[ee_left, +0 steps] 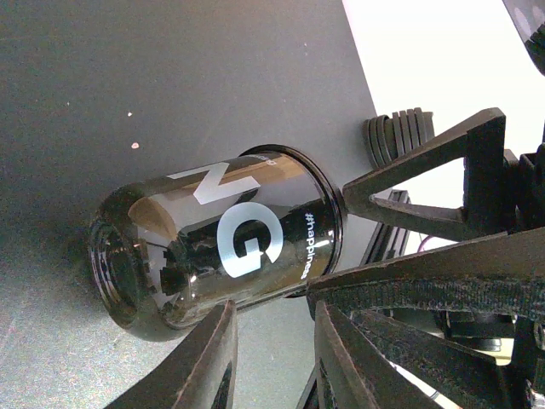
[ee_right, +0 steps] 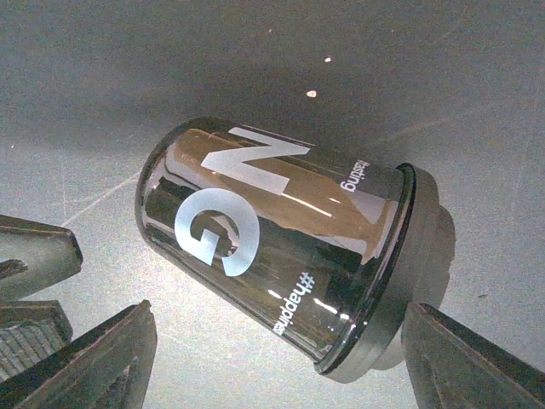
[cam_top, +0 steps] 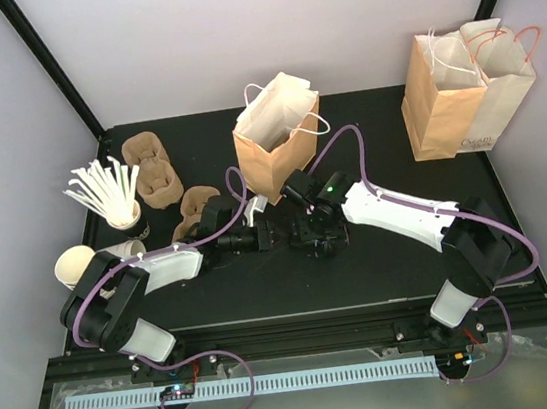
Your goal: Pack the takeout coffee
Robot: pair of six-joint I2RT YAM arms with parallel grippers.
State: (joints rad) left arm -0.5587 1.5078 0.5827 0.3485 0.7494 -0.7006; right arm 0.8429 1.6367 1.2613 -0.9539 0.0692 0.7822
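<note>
Both arms reach low over the toppled takeout coffee (ee_right: 272,247). The right gripper (ee_right: 281,313) spreads its fingers wide around it. The left gripper (ee_left: 274,305), fingers slightly apart, sits just beside it.

Cup (ee_right: 272,247): glossy black, with large white letters "NG" and small "#happiness" on its wall, black lid (ee_right: 387,264) fitted. It lies on its side on the dark table (ee_right: 213,51), wall touching the surface.
</note>
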